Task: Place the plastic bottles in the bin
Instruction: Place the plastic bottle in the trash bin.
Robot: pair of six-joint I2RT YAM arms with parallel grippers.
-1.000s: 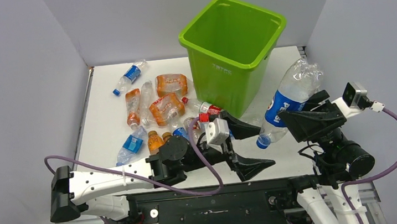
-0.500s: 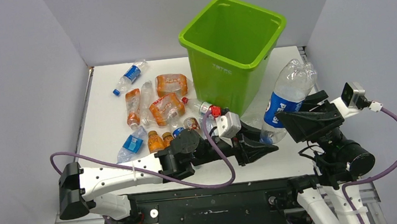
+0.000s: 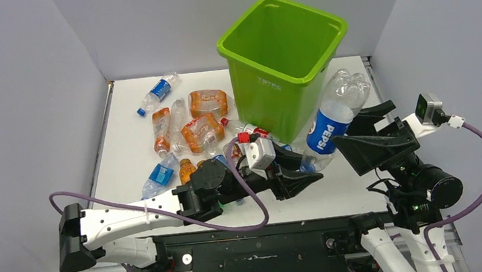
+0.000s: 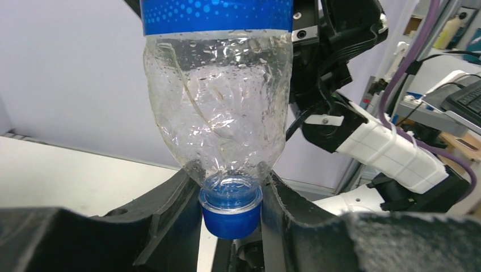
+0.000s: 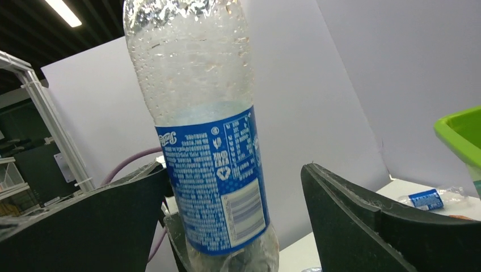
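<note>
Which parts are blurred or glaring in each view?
Left wrist view: the bottle and its blue cap are sharp, the near jaws blurred. Right wrist view: a ceiling lamp glares top left. Top external view: even light, all sharp.

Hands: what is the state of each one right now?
Left hand: closed on the neck of the Pepsi bottle.
Right hand: open, one finger on each side of that bottle.

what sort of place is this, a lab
Probably a robotics lab test cell: a white table boxed in by plain panels, a left arm and right arm bolted at its edge, crushed bottles staged beside a green bin.
</note>
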